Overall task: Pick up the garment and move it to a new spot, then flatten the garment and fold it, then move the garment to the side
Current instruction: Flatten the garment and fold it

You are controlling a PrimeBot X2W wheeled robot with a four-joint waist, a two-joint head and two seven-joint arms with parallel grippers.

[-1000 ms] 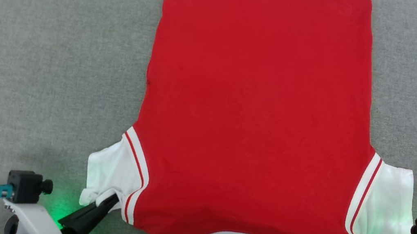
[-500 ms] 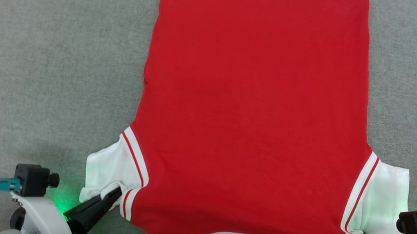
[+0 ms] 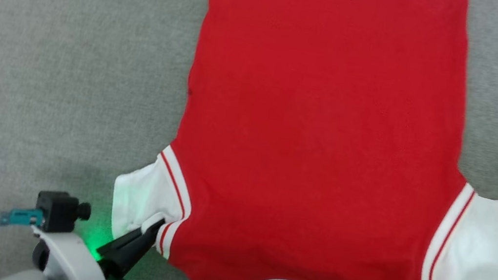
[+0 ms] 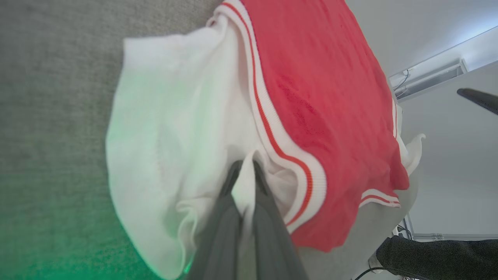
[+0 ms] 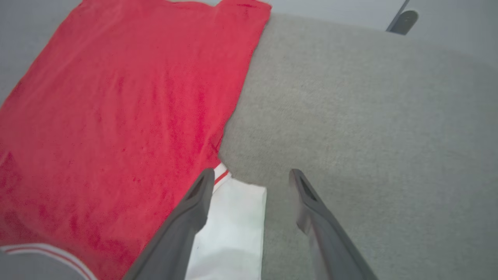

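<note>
One garment (image 3: 318, 135) flat | left jaws clamp its white sleeve (image 4: 163, 128) | right jaws apart, empty

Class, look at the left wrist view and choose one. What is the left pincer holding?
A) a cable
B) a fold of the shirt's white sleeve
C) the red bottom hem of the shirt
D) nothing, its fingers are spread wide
B: the left pincer is closed, with a fold of the white sleeve of the red jersey T-shirt pinched between its two dark fingers.
</note>
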